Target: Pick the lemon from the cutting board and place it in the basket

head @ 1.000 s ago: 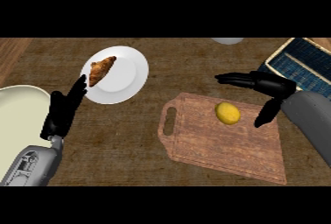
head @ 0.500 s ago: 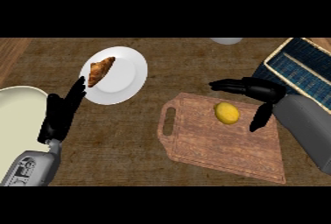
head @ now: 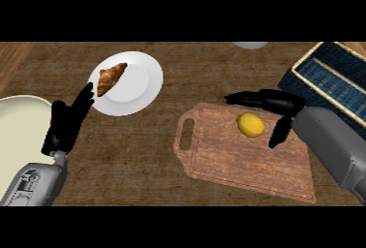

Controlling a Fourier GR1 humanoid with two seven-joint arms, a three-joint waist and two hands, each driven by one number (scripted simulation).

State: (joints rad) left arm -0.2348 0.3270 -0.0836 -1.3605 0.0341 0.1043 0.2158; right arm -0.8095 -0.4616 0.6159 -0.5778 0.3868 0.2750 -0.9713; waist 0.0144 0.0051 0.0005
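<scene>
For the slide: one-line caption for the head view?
Right robot hand open around the lemon on the cutting board, basket beyond.

One head view looks steeply down onto the counter (head: pixel 200 72)

Two smooth grey forearms, the left one showing recessed panel details, end in a black left hand (head: pixel 68 123) and black right hand (head: pixel 275 102).

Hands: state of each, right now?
Left hand: open, resting, holding nothing.
Right hand: open around the lemon, not gripping it yet.
</scene>
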